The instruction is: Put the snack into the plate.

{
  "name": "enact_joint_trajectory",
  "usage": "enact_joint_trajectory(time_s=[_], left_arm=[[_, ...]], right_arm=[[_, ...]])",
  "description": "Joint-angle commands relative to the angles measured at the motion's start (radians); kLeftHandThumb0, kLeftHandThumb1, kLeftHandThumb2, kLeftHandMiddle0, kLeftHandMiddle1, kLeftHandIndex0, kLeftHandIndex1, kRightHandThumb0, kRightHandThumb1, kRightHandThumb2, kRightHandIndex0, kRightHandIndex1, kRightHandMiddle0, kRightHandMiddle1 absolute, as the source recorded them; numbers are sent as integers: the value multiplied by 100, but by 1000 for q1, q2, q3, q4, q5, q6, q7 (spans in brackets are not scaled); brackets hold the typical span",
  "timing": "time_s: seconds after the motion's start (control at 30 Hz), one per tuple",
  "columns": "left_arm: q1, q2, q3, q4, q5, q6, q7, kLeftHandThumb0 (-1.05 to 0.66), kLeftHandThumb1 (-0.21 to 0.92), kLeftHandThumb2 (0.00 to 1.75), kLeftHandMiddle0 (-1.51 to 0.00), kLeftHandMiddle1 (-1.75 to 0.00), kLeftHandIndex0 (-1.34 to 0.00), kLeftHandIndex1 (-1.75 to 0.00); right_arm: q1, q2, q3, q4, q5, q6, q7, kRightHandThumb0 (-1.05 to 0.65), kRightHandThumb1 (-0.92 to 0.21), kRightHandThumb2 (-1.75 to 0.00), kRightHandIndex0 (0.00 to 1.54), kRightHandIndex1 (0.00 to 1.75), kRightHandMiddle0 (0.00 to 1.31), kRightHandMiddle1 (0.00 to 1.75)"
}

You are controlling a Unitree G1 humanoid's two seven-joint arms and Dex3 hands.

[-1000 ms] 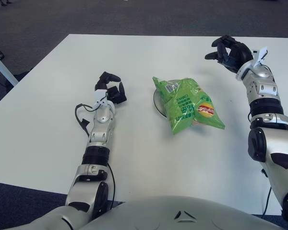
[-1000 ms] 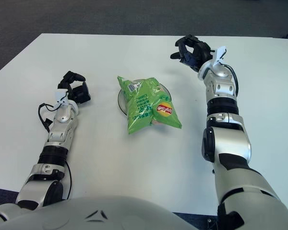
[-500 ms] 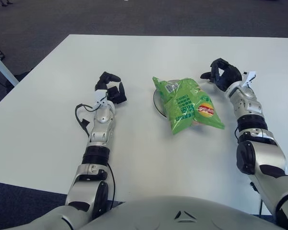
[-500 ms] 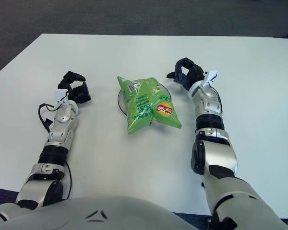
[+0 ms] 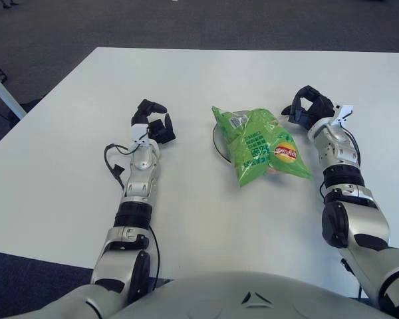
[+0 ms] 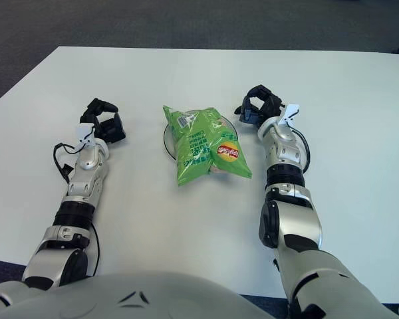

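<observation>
The green chip bag (image 5: 261, 144) lies across the plate (image 5: 216, 137) mid-frame, so the task looks done; right hand (image 5: 307, 108) and left hand (image 5: 154, 123) are curled, holding nothing.

The snack bag (image 5: 263, 144) lay on the plate (image 5: 217, 137) at the middle of the bench (image 5: 66, 166). The left hand (image 5: 153, 122) sat at nine o'clock of it, the right hand (image 5: 307, 108) near at two o'clock.
</observation>
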Motion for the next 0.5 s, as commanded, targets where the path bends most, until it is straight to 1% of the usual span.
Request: enact_joint_trajectory(time_s=[0.0, 0.23, 0.37, 0.47], left_arm=[[135, -33, 2, 97, -1, -8, -3, -48, 32, 131, -130, -175, -61, -175], [134, -24, 1, 101, 3, -12, -11, -47, 34, 128, -131, -175, -59, -175], [134, -21, 3, 99, 0, -14, -17, -47, 35, 128, -131, -175, -58, -175], [137, -20, 4, 95, 0, -19, -21, -47, 35, 128, -131, -175, -58, -175]], right_arm=[[59, 20, 20, -40, -28, 29, -44, -1, 13, -173, 101, 150, 74, 175], [101, 29, 40, -102, -52, 39, -73, -1, 10, -174, 94, 163, 72, 175], [133, 28, 53, -121, -70, 15, -73, -1, 10, -175, 94, 163, 71, 175], [166, 25, 74, -130, -110, -18, -96, -1, 10, -175, 94, 163, 71, 175]])
